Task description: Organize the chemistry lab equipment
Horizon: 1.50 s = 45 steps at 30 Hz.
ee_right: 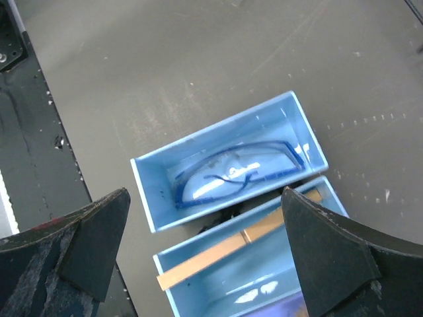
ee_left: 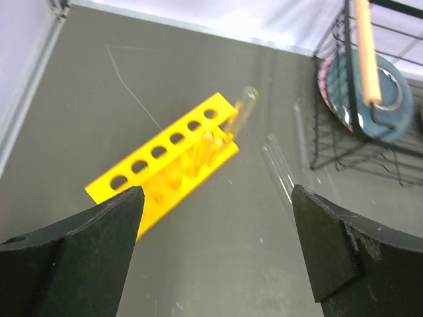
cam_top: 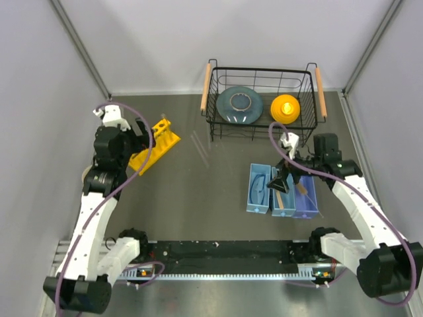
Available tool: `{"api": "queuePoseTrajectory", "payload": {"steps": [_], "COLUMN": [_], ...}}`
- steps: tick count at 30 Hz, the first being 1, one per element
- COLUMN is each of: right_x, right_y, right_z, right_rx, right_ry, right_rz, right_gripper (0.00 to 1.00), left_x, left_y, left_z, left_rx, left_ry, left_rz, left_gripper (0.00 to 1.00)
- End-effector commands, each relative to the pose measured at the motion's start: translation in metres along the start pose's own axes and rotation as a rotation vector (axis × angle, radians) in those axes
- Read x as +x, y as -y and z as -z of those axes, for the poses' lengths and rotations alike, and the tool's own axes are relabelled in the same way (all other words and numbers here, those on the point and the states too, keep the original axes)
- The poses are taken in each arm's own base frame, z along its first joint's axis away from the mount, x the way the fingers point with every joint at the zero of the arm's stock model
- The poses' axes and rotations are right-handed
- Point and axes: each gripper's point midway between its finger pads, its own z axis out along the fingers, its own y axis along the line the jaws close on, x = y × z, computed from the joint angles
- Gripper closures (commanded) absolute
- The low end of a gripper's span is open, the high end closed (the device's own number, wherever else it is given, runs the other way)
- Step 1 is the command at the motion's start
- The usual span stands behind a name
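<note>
From above, the tabletop (cam_top: 198, 198) carries one yellow rack (cam_top: 157, 142) at the far left and one black wire basket (cam_top: 264, 69) at the far middle. Three blue bins sit side by side at the near right: a light blue bin (cam_top: 258, 208), a middle bin (cam_top: 283, 210) and a purplish bin (cam_top: 306, 210). The basket has two wooden handles (cam_top: 207, 89) and holds one grey-blue round dish (cam_top: 239, 105) and one orange cone-shaped piece (cam_top: 285, 107). The glass tubes barely show in this view, only as faint streaks on the tabletop between rack and basket.

The left wrist view shows what the top view does not: the rack's six holes in a row, and one leaning tube (ee_left: 243, 109) at the rack's far end, mouth upward. Which hole seats it cannot be told. A second clear shape between the rack's tiers is too blurred to name. At least two more loose tubes (ee_left: 277, 164) lie flat on the tabletop between rack and basket. The left gripper (ee_left: 217, 198) hangs over the near side of the rack, its fingers wide apart with nothing between them.

Both the right wrist view and the top view look into the bins. One pair of blue-rimmed safety glasses (ee_right: 238, 173) lies in the light blue bin, and one tan wooden clamp (ee_right: 231, 247) lies in the middle bin. A thin tool lies in the purplish bin, but what its handle is made of cannot be told. The right gripper (ee_right: 205, 198) hovers above these bins, fingers spread and touching nothing.
</note>
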Motion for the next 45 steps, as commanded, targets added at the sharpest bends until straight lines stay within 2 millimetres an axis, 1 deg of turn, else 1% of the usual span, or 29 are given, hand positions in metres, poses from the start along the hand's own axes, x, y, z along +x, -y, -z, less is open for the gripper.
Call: {"api": "queuePoseTrajectory", "payload": {"steps": [1, 3, 4, 6, 7, 8, 9, 10, 11, 12, 13, 14, 15, 16, 17, 18, 19, 20, 23, 25, 26, 28, 29, 31, 33, 36, 39, 43, 45], "right_x": [-0.032, -0.034, -0.043, -0.044, -0.058, -0.054, -0.066, -0.067, -0.065, -0.067, -0.079, -0.081, -0.074, -0.082, -0.081, -0.08, -0.079, -0.077, -0.077, -0.078, -0.07, -0.071, -0.062, -0.067, -0.062, -0.057, -0.057, -0.046, -0.042], "right_y": [-0.017, -0.029, -0.031, -0.032, -0.043, -0.041, -0.037, -0.044, -0.04, -0.037, -0.039, -0.045, -0.041, -0.044, -0.046, -0.04, -0.037, -0.033, -0.021, -0.02, -0.017, -0.014, -0.01, -0.003, 0.004, 0.011, 0.015, 0.018, 0.019], "right_z": [-0.003, -0.014, -0.02, -0.034, -0.042, -0.059, -0.066, -0.079, -0.096, -0.106, -0.115, -0.126, -0.145, -0.154, -0.164, -0.189, -0.197, -0.211, -0.236, -0.248, -0.257, -0.267, -0.276, -0.282, -0.29, -0.299, -0.303, -0.309, -0.31], "right_rx": [-0.006, -0.022, -0.025, -0.011, -0.028, -0.037, 0.006, -0.008, -0.005, 0.01, 0.016, 0.007, 0.011, 0.016, 0.006, 0.019, 0.029, 0.037, 0.068, 0.086, 0.093, 0.113, 0.124, 0.154, 0.179, 0.204, 0.228, 0.235, 0.242], "right_ry": [-0.089, -0.145, -0.153, -0.207, -0.205, -0.25, -0.253, -0.268, -0.296, -0.306, -0.287, -0.29, -0.321, -0.309, -0.318, -0.338, -0.345, -0.36, -0.367, -0.367, -0.382, -0.379, -0.4, -0.391, -0.399, -0.41, -0.408, -0.427, -0.435], "right_rz": [0.141, 0.21, 0.236, 0.274, 0.314, 0.312, 0.317, 0.33, 0.32, 0.315, 0.302, 0.302, 0.295, 0.274, 0.262, 0.2, 0.184, 0.16, 0.137, 0.141, 0.137, 0.132, 0.125, 0.126, 0.124, 0.114, 0.103, 0.082, 0.075], "right_gripper": [0.02, 0.02, 0.03, 0.04, 0.04, 0.05, 0.05, 0.05, 0.05, 0.06, 0.07, 0.09, 0.09, 0.09, 0.09, 0.11, 0.11, 0.11, 0.15, 0.16, 0.16, 0.19, 0.22, 0.26, 0.27, 0.33, 0.36, 0.44, 0.46], "left_x": [0.042, 0.055, 0.062, 0.071, 0.074, 0.077, 0.078, 0.081, 0.082, 0.082, 0.08, 0.08, 0.079, 0.079, 0.08, 0.089, 0.093, 0.096, 0.1, 0.099, 0.1, 0.1, 0.1, 0.099, 0.097, 0.092, 0.087, 0.081, 0.08], "left_y": [0.017, 0.026, 0.026, 0.029, 0.028, 0.027, 0.026, 0.025, 0.024, 0.023, 0.019, 0.016, 0.014, 0.011, 0.007, 0.001, -0.003, -0.005, -0.004, -0.007, -0.009, -0.007, -0.006, -0.006, -0.006, -0.007, -0.007, -0.007, -0.006], "left_z": [0.034, 0.046, 0.054, 0.062, 0.067, 0.07, 0.073, 0.079, 0.081, 0.084, 0.089, 0.09, 0.092, 0.094, 0.094, 0.093, 0.092, 0.09, 0.088, 0.086, 0.085, 0.085, 0.084, 0.086, 0.087, 0.09, 0.095, 0.1, 0.101], "left_rx": [0.148, 0.208, 0.222, 0.249, 0.252, 0.251, 0.248, 0.245, 0.241, 0.236, 0.219, 0.205, 0.195, 0.187, 0.166, 0.142, 0.123, 0.109, 0.121, 0.106, 0.099, 0.107, 0.112, 0.116, 0.117, 0.12, 0.121, 0.131, 0.137], "left_ry": [-0.117, -0.142, -0.139, -0.153, -0.149, -0.155, -0.158, -0.166, -0.17, -0.167, -0.158, -0.151, -0.142, -0.134, -0.129, -0.146, -0.157, -0.161, -0.165, -0.155, -0.155, -0.155, -0.155, -0.148, -0.137, -0.105, -0.075, -0.038, -0.032], "left_rz": [0.061, 0.094, 0.104, 0.13, 0.135, 0.147, 0.149, 0.15, 0.15, 0.15, 0.148, 0.144, 0.141, 0.136, 0.128, 0.11, 0.106, 0.113, 0.109, 0.102, 0.099, 0.101, 0.097, 0.096, 0.096, 0.097, 0.099, 0.101, 0.102], "left_gripper": [0.01, 0.01, 0.01, 0.01, 0.01, 0.01, 0.01, 0.01, 0.01, 0.01, 0.01, 0.01, 0.01, 0.01, 0.01, 0.01, 0.01, 0.01, 0.01, 0.01, 0.01, 0.01, 0.01, 0.01, 0.01, 0.01, 0.01, 0.01, 0.01]}}
